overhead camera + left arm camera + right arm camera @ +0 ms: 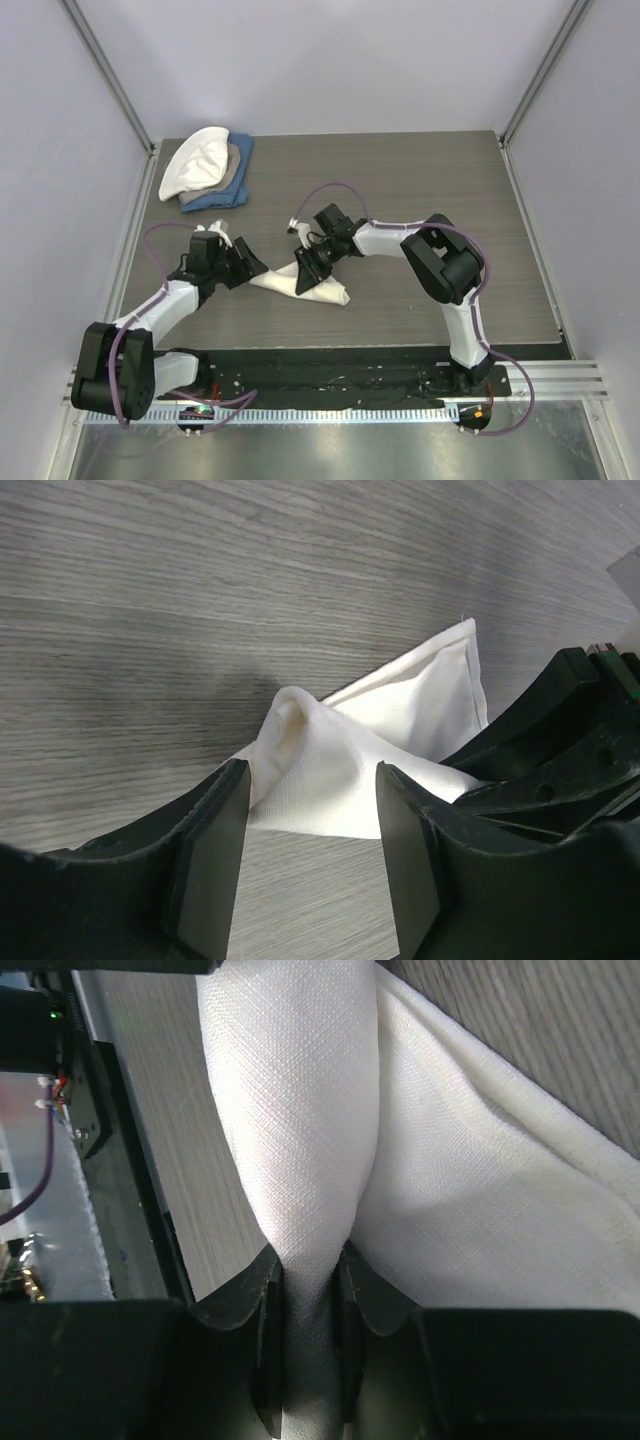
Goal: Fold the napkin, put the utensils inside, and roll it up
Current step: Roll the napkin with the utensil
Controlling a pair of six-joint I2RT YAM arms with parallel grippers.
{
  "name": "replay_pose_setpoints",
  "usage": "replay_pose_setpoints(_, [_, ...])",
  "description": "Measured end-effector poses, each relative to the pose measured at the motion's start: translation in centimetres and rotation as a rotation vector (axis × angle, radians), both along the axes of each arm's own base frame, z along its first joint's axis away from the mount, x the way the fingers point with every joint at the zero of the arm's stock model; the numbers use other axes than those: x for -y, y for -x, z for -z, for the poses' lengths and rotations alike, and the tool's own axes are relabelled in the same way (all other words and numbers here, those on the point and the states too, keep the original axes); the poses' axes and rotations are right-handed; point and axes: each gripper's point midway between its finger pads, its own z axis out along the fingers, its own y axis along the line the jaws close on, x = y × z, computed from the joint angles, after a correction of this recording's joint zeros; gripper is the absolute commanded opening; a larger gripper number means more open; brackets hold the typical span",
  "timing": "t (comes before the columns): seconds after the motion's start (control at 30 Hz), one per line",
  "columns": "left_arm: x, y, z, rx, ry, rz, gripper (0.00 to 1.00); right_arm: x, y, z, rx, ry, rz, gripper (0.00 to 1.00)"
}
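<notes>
The cream napkin lies bunched and partly folded on the wood table, between the two grippers. My right gripper is shut on a raised fold of the napkin, which runs pinched between its jaws. My left gripper is open at the napkin's left end. In the left wrist view the napkin lies just ahead of the open fingers, with a raised hump and a flat corner beyond. The fork is not clearly in view. A small pale bit shows beside the right wrist, and I cannot tell what it is.
A stack of white, tan and blue cloths sits at the back left of the table. The black base rail runs along the near edge. Grey walls enclose the left, back and right.
</notes>
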Motion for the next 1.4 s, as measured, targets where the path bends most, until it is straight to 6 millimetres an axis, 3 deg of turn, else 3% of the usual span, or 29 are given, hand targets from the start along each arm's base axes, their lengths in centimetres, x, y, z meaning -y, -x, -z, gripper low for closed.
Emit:
replay_pose_setpoints(0.13, [0.3,0.0,1.1,-0.022,0.010,0.013,0.49,0.1,0.2,0.0,-0.087,-0.023,0.003,0.26])
replay_pose_setpoints(0.23, [0.6,0.0,1.8,-0.033,0.025,0.020,0.31,0.2,0.3,0.0,-0.133,-0.031,0.005,0.27])
replay_pose_setpoints(0.47, [1.4,-0.4,2.5,-0.035,0.054,0.052,0.01,0.3,0.5,-0.4,-0.175,-0.016,0.017,0.50])
replay_pose_setpoints(0.6, [1.5,-0.4,2.5,-0.037,0.059,0.058,0.00,0.6,0.0,-1.1,-0.141,0.040,0.046,0.60])
replay_pose_setpoints(0.8, [1.7,-0.5,2.4,-0.038,0.058,0.064,0.00,1.7,-2.9,-2.2,0.010,0.171,0.115,0.75])
replay_pose_setpoints(1.0, [1.6,-0.5,2.2,-0.052,0.055,0.064,0.00,2.5,-5.4,-5.7,0.261,0.196,0.191,0.81])
replay_pose_setpoints(1.17, [1.6,-0.4,2.2,-0.065,0.052,0.064,0.00,1.3,-3.4,-7.3,0.584,0.209,0.156,0.85])
replay_pose_setpoints(1.3, [1.6,-0.3,2.3,-0.071,0.052,0.064,0.00,-0.6,0.1,-6.1,0.753,0.218,0.043,0.85])
replay_pose_setpoints(1.4, [1.7,-0.4,2.3,-0.074,0.051,0.064,0.00,-0.4,0.4,-5.0,0.810,0.254,0.005,0.85])
